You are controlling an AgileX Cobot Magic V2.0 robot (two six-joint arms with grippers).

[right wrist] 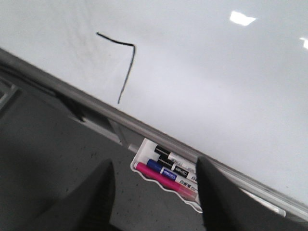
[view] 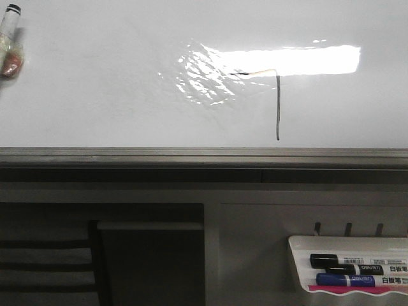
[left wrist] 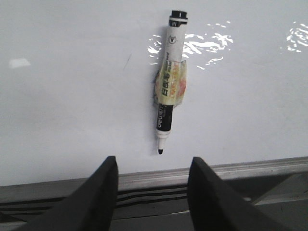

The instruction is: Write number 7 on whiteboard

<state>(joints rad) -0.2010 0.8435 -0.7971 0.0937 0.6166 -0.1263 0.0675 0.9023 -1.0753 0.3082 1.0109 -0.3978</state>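
Note:
The whiteboard lies flat and glossy with a grey frame rail along its near edge. The number 7 is drawn on it as a thin dark line, its top stroke washed out by glare; it also shows in the right wrist view. An uncapped black marker wrapped in yellowish tape lies loose on the board, also at the far left in the front view. My left gripper is open and empty, just short of the marker's tip. My right gripper is open and empty above the marker tray.
A small white tray with black, blue and pink markers hangs below the board's rail at the right; it also shows in the right wrist view. A dark opening lies below the rail at the left. Strong glare covers the board's middle.

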